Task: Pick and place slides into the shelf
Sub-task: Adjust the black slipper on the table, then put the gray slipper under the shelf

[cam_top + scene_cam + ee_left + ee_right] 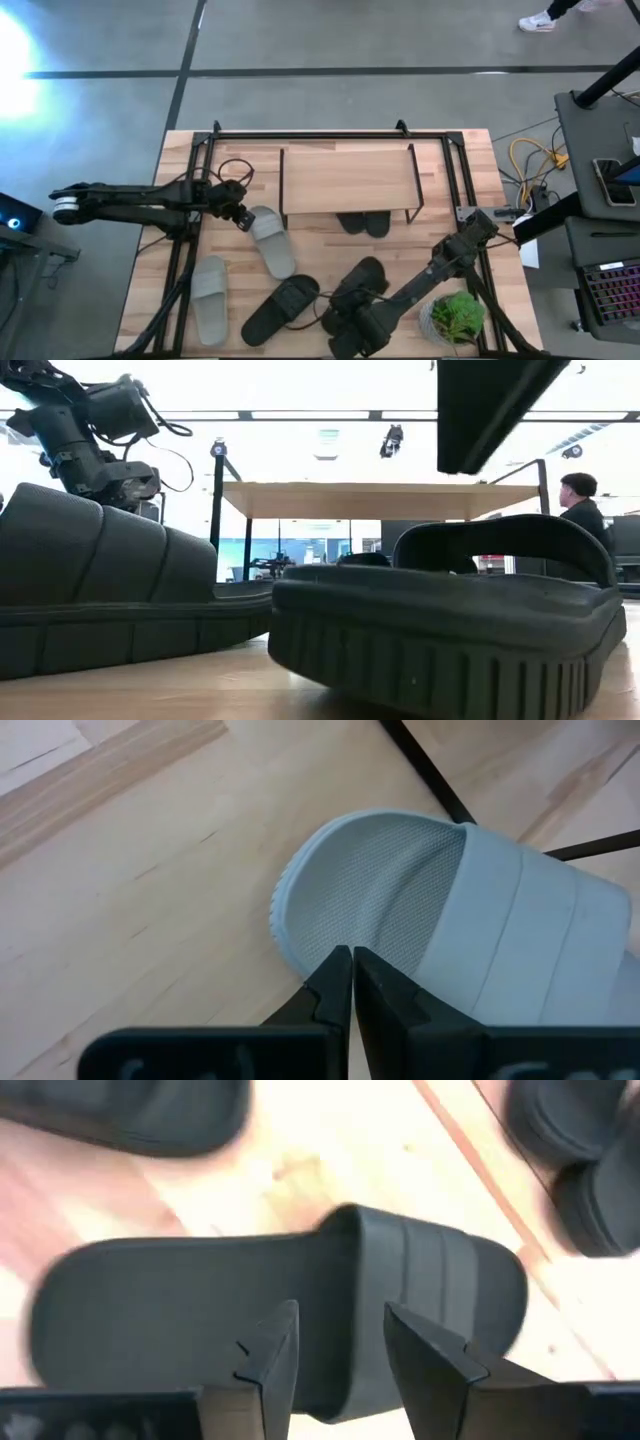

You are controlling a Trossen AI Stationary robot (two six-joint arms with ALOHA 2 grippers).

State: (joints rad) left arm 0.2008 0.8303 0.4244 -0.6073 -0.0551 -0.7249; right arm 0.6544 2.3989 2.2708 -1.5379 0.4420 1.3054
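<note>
The wood-topped shelf [350,180] stands at the table's far middle, and two black slides [365,222] poke out from under its near edge. A light grey slide [272,240] lies sole-down left of the shelf, with my shut left gripper [240,215] [350,965] at its far end. A second grey slide [208,298] and a black slide [280,308] lie toward the near edge. My right gripper [352,305] [345,1345] hovers open over another black slide [300,1300], one finger over the footbed, the other over the strap [430,1270]. My left gripper's shut fingertips [338,970] stand over the side rim of the grey slide [300,955], beside the footbed and in front of the strap. They come from above, slanting down. I cannot tell whether they touch it. The slide lies flat on the table.
A potted green plant [455,315] stands near the right arm at the near right. Thin black frame rails [190,200] run along the table's left, far and right sides. Bare wood lies between the shelf and the near slides. A person [585,510] is in the room behind.
</note>
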